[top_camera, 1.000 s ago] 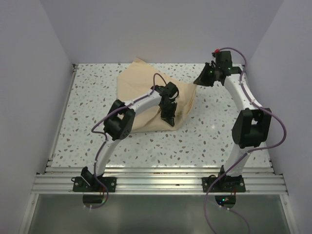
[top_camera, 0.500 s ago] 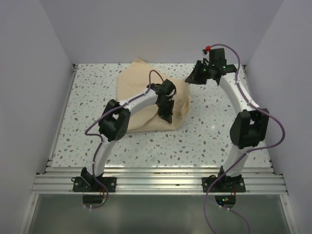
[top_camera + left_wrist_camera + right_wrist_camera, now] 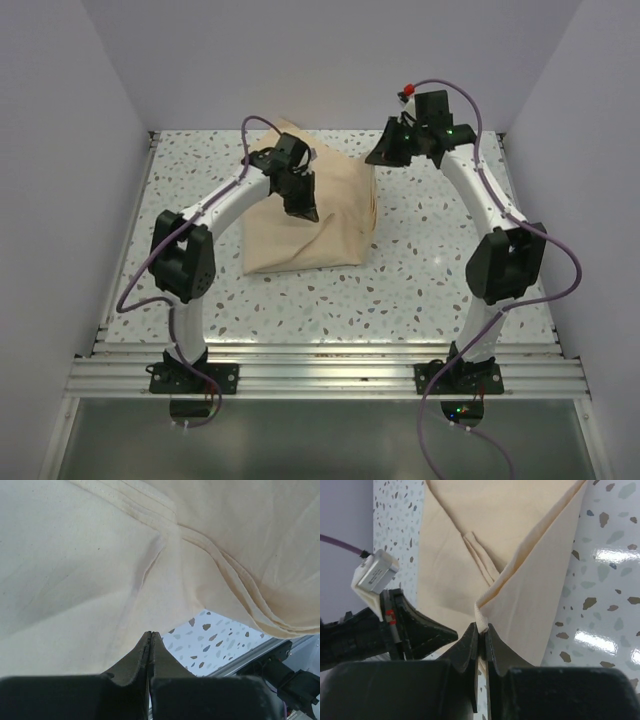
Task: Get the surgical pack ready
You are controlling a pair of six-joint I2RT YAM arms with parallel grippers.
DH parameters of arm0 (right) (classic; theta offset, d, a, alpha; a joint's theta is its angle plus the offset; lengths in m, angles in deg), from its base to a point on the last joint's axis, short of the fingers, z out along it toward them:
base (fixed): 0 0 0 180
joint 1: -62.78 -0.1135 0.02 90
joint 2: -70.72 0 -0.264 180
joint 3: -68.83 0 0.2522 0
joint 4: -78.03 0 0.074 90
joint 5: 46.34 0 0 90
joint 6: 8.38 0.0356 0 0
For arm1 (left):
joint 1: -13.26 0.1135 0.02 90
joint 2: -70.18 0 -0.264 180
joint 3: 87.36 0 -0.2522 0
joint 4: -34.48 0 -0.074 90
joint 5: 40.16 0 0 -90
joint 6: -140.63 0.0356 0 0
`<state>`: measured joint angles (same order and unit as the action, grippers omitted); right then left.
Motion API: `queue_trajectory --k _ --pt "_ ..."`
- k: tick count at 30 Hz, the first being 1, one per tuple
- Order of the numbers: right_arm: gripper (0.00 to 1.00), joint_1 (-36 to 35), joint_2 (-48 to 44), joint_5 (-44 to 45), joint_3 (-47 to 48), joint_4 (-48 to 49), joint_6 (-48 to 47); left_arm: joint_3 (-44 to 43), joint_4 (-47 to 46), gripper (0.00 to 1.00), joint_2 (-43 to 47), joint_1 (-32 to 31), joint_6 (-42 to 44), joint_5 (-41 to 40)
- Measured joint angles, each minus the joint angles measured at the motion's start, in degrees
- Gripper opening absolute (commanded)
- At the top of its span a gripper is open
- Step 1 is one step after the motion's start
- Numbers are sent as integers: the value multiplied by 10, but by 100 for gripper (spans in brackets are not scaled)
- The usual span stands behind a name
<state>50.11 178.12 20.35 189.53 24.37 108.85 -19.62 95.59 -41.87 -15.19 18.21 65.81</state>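
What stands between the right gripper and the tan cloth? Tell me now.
Nothing visible does. The right gripper is shut on a folded edge of the tan cloth, so there is no gap left for anything to block.

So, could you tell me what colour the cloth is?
Plain pale tan, unpatterned; the cloth shows best in the left wrist view.

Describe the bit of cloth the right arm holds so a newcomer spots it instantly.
On the speckled table, a tan cloth bundle lies at the far middle. At its far right corner, a hemmed fold is pinched in the right jaws. It alone rises to a peak; the rest lies slack.
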Motion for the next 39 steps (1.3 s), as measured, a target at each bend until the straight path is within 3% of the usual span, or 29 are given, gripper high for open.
queue_trajectory --k 14,27,39 --pt "0 -69 3 -5 19 -9 -11 5 -44 0 -97 -11 0 18" --pt "0 -154 32 -18 60 -8 20 47 -90 0 -98 -9 -9 25" --pt "0 -158 37 -2 87 -30 8 73 -79 1 -19 3 -30 9"
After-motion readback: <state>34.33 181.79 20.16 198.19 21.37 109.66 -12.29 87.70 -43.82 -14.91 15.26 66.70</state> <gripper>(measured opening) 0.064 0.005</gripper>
